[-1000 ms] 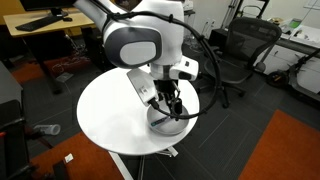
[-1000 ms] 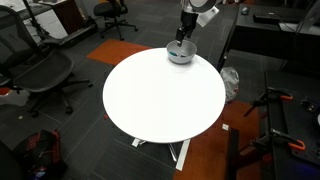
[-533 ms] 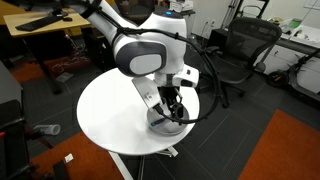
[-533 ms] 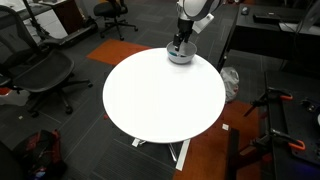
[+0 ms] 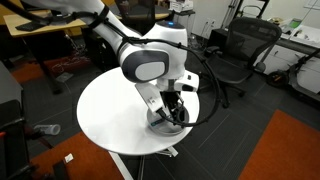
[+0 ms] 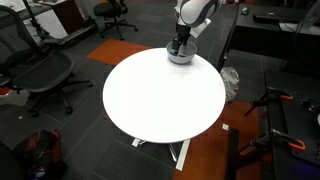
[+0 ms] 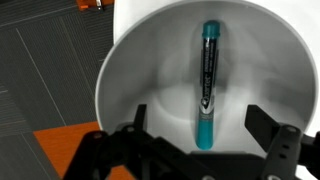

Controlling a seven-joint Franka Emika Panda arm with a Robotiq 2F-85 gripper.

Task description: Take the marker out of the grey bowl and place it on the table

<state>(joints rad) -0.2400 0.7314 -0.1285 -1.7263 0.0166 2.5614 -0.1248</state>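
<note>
The grey bowl (image 7: 130, 70) fills the wrist view. The teal marker (image 7: 207, 85) lies flat inside it, its dark label in the middle. My gripper (image 7: 200, 135) is open, one finger on each side of the marker's near teal end, not touching it. In both exterior views the gripper (image 5: 176, 112) (image 6: 178, 46) reaches down into the bowl (image 5: 160, 124) (image 6: 179, 58), which sits near the edge of the round white table (image 5: 110, 115) (image 6: 160, 95). The marker is partly hidden in the exterior views.
Black office chairs (image 5: 235, 50) (image 6: 40, 70) stand around the table. A wooden desk (image 5: 45, 35) is at the back. Orange carpet patches (image 5: 285, 150) lie on the dark floor. The bowl is the only thing on the table top.
The arm has lowered slightly, bringing the gripper deeper into the bowl. The bowl has not moved.
</note>
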